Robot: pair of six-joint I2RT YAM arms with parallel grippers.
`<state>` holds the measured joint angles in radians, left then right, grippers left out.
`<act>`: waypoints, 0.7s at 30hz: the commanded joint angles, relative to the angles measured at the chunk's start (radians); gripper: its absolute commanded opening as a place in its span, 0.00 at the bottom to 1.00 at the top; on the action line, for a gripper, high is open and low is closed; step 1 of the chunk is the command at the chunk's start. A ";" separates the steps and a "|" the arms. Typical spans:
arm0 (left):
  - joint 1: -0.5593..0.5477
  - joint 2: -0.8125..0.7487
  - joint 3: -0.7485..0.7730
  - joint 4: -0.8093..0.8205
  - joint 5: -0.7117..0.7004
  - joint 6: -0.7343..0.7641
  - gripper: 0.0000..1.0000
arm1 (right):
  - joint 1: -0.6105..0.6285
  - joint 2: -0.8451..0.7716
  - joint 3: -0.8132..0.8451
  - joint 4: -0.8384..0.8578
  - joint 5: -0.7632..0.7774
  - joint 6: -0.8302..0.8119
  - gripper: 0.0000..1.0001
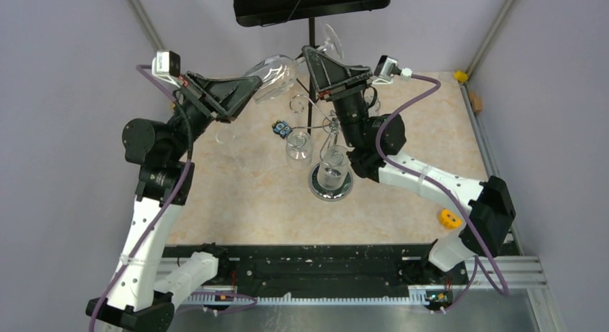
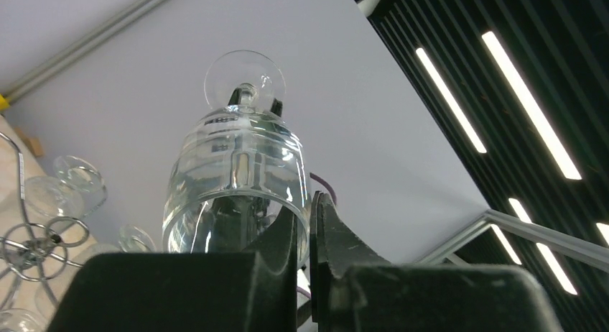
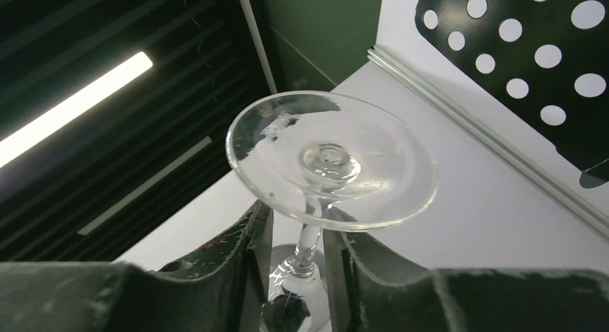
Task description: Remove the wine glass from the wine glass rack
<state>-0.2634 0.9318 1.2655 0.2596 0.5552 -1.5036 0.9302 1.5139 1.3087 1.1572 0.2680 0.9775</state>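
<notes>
Both pincers at one wine glass (image 1: 276, 76) (left pinching rim, right open around stem)

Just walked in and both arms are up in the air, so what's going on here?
Both arms are at one wine glass. The left gripper pinches the rim of the glass's bowl, raised to the left of the chrome rack. The right gripper has its fingers either side of the same glass's stem, just under its foot, above the rack. More glasses hang on the rack.

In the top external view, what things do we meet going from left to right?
White left wrist camera → clear wine glass bowl in the left pincer → small blue-black object on the table → round chrome rack base → small yellow object.
</notes>
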 commanded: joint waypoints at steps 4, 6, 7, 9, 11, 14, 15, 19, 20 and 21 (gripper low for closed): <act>0.001 -0.040 0.094 -0.113 -0.163 0.284 0.00 | -0.016 -0.009 -0.012 0.057 -0.096 -0.050 0.51; 0.001 -0.052 0.121 -0.155 -0.220 0.353 0.00 | -0.022 -0.017 -0.020 0.063 -0.109 -0.046 0.57; 0.001 -0.055 0.130 -0.175 -0.246 0.394 0.00 | -0.026 -0.021 -0.028 0.063 -0.115 -0.041 0.61; 0.001 -0.057 0.151 -0.220 -0.284 0.443 0.00 | -0.033 -0.037 -0.042 0.035 -0.118 -0.025 0.66; 0.001 -0.055 0.168 -0.246 -0.303 0.493 0.00 | -0.042 -0.055 -0.045 -0.016 -0.121 -0.006 0.70; 0.001 -0.049 0.181 -0.308 -0.336 0.557 0.00 | -0.053 -0.068 -0.041 -0.071 -0.153 0.013 0.71; 0.001 -0.045 0.180 -0.322 -0.344 0.576 0.00 | -0.055 -0.068 -0.038 -0.083 -0.166 0.022 0.71; 0.001 -0.019 0.200 -0.460 -0.375 0.680 0.00 | -0.083 -0.067 -0.026 -0.112 -0.241 0.072 0.70; 0.001 -0.013 0.212 -0.509 -0.386 0.714 0.00 | -0.091 -0.069 -0.024 -0.121 -0.259 0.083 0.69; 0.001 -0.008 0.217 -0.554 -0.398 0.745 0.00 | -0.100 -0.072 -0.022 -0.131 -0.284 0.091 0.68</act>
<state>-0.2653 0.8989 1.4265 -0.1581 0.2249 -0.9222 0.8631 1.4845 1.2675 1.0569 0.0925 1.0153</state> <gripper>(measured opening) 0.051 0.698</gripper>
